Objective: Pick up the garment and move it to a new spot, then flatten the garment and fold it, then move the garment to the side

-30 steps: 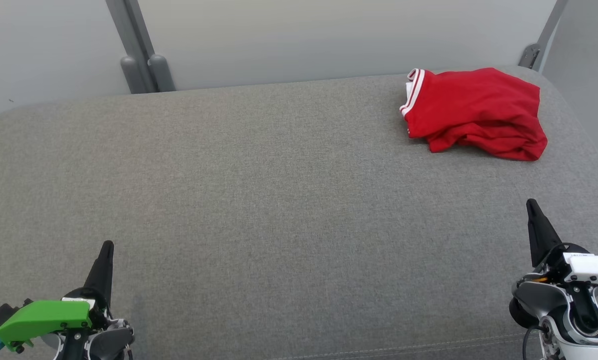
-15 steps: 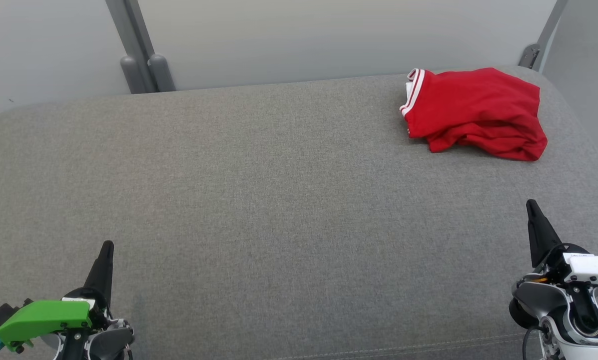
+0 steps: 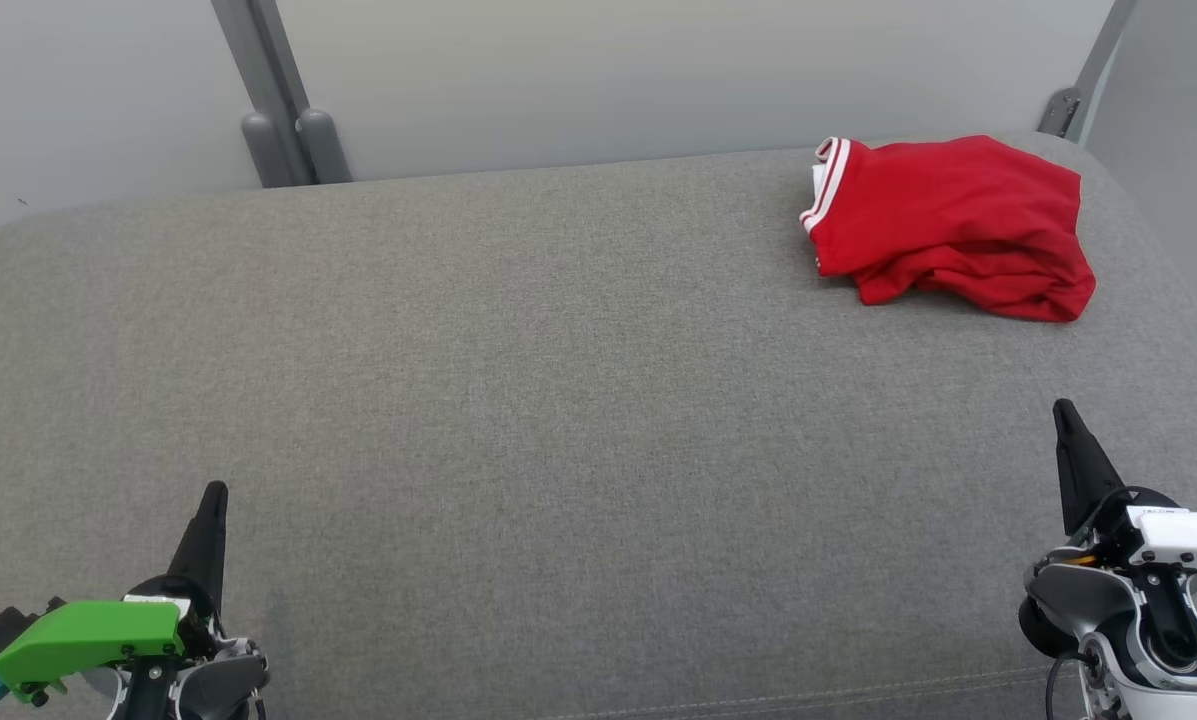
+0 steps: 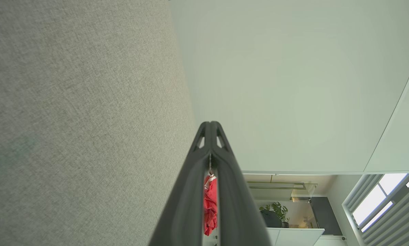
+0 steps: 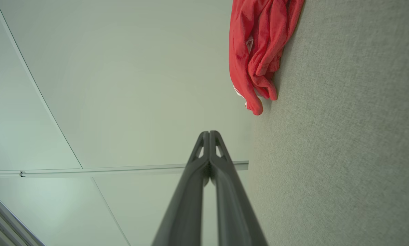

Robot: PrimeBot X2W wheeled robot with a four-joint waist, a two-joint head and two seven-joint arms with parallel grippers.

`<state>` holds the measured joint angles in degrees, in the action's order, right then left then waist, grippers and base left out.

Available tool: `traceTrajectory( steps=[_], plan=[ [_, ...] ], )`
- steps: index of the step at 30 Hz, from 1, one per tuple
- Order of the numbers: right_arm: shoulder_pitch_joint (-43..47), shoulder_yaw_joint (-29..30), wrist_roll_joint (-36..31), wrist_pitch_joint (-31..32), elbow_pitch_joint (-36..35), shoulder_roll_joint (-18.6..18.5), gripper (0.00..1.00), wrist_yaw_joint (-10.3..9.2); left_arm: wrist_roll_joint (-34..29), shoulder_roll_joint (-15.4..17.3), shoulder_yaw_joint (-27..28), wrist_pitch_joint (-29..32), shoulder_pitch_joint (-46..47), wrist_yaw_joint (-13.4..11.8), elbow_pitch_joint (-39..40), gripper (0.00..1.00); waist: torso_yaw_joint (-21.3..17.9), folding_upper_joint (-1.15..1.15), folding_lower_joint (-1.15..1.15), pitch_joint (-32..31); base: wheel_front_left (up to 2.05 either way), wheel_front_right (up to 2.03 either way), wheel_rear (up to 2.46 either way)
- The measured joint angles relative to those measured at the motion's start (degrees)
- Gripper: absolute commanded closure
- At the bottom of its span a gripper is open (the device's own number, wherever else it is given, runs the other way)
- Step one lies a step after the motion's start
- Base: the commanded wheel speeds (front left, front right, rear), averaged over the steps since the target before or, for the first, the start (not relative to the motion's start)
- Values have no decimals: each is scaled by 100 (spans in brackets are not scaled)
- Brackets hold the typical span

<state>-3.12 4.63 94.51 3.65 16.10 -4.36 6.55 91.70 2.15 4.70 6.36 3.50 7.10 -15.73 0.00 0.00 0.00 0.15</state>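
Observation:
A red garment [image 3: 950,224] with white trim lies bunched at the far right of the grey fabric surface [image 3: 518,400]. In the right wrist view the garment [image 5: 259,51] lies ahead, and the left wrist view catches a strip of the garment [image 4: 210,205] between its fingers. My left gripper [image 3: 214,492] rests shut at the lower left, far from the cloth. At the lower right my right gripper [image 3: 1062,408] is shut as well, a short way in front of the garment. In both wrist views, the left gripper [image 4: 210,123] and the right gripper [image 5: 209,132] show tips pressed together, holding nothing.
Grey metal posts [image 3: 283,140] stand behind the surface at the back left, and a bracket [image 3: 1058,110] at the back right. A pale wall panel [image 3: 658,70] closes off the far side. The surface rounds off at its far corners.

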Motion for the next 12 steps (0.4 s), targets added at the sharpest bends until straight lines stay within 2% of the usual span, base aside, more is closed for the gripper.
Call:
traceTrajectory(
  steps=[12],
  plan=[
    [-1,5,0,0,4,5,100,0,0,0,0,0,1,0,0,100,0,0,0,0,0,0,0]
  ],
)
